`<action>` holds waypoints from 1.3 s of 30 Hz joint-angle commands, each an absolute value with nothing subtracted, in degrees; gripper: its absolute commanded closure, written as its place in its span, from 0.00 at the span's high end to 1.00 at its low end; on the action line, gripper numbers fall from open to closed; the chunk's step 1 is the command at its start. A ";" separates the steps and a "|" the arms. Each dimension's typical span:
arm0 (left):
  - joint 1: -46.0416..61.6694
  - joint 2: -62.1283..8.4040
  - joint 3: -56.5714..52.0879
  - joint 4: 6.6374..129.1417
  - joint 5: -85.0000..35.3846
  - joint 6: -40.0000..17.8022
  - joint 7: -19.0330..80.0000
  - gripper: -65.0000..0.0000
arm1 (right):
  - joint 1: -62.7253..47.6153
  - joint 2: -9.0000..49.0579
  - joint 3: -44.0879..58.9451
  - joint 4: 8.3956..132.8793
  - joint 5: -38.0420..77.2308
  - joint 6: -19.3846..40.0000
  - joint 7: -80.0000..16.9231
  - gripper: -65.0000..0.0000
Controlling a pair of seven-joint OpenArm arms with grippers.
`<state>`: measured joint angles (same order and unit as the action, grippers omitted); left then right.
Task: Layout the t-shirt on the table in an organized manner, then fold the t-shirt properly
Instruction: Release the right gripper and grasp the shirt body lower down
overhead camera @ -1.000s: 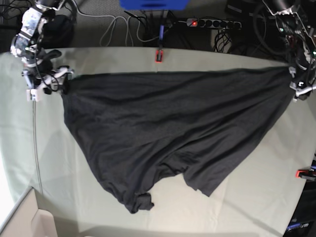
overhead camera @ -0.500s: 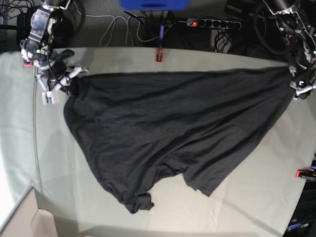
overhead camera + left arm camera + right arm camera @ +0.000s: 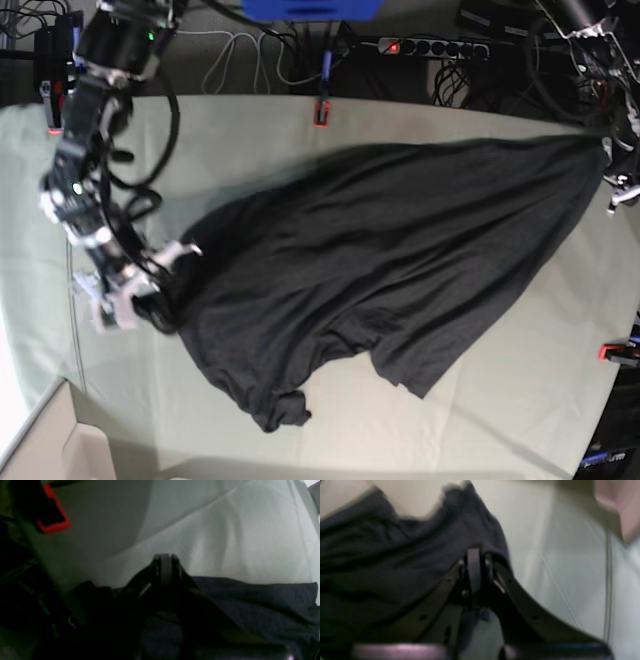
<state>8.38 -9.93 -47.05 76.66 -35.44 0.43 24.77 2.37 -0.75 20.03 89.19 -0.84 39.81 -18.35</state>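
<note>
The dark charcoal t-shirt (image 3: 380,260) lies spread over the pale grey-green table (image 3: 250,130), with bunched ends toward the front. My right gripper (image 3: 155,303), at the base view's left, is shut on the shirt's left corner. In the right wrist view its jaws (image 3: 473,560) are closed on a fold of the dark fabric (image 3: 395,555). My left gripper (image 3: 614,183) holds the shirt's far right corner at the table's edge. In the left wrist view it (image 3: 165,563) is closed, with fabric (image 3: 250,597) beneath it. No coloured mark shows.
Red-orange clamps sit at the back edge (image 3: 322,112) and the right edge (image 3: 612,351); one also shows in the left wrist view (image 3: 52,517). A pale box (image 3: 50,440) stands at the front left corner. A power strip (image 3: 430,47) and cables lie behind the table.
My right gripper has swung from the back left corner toward the front, dragging the shirt's left corner with it. The shirt's left edge now runs diagonally. The left gripper has barely moved.
</note>
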 commanded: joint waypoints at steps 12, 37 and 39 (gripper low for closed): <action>10.33 -12.88 -47.60 78.55 -35.74 0.48 23.87 0.01 | 24.22 -0.31 15.43 67.38 0.04 34.51 -17.19 0.00; 11.74 -12.35 -47.60 79.25 -35.82 0.40 23.87 0.22 | 8.31 -0.48 14.99 75.91 0.40 28.62 -17.19 0.67; 11.74 -12.35 -47.60 78.99 -35.82 0.31 23.87 0.34 | 6.90 -0.48 14.46 74.15 0.40 30.20 -16.92 0.67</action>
<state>11.86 -11.40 -47.35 78.19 -35.48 0.75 25.06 5.19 -0.78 14.61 73.10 -0.91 29.43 -18.85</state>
